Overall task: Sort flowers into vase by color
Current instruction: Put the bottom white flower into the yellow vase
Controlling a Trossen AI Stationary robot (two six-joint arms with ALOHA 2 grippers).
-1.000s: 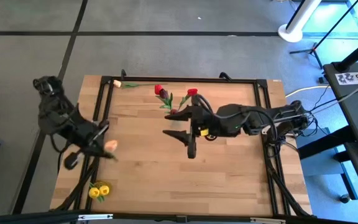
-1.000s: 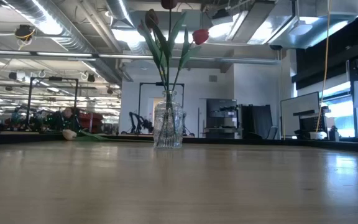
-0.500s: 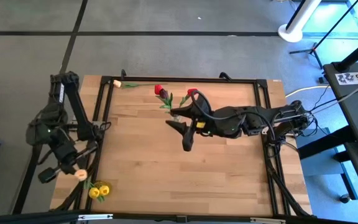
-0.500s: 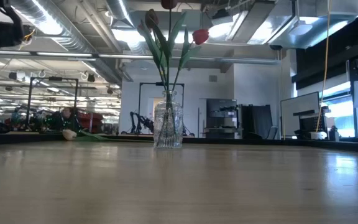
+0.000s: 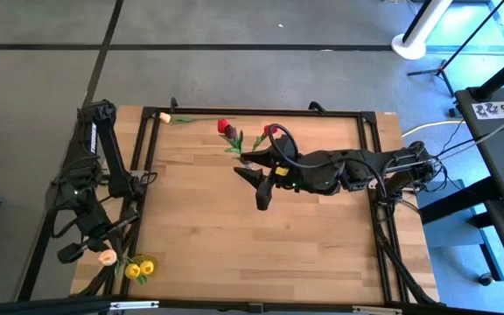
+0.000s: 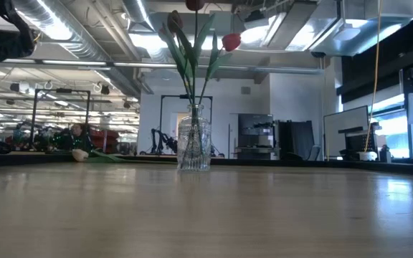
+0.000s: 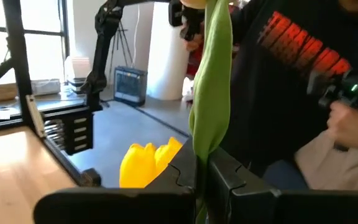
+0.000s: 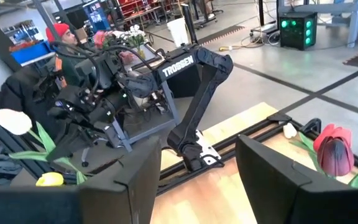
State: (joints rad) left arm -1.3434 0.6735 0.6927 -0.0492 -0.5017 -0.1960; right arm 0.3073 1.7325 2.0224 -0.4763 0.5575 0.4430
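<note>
The left gripper had swung hard toward the table's near-left corner, its jaws pinched tight on the green stem of a cream tulip whose head hung just beside the two yellow tulips waiting there. A second earlier that bloom was well up the left edge; now it sat right by the yellows, so by my read the cream flower was about to join them. The right gripper hovered mid-table with its fingers spread and nothing in them, near the vase of red and maroon tulips. Another cream tulip lay at the far rail, untouched. The left arm worked right at the table edge, tight there; the wooden tabletop offered broad room.
</note>
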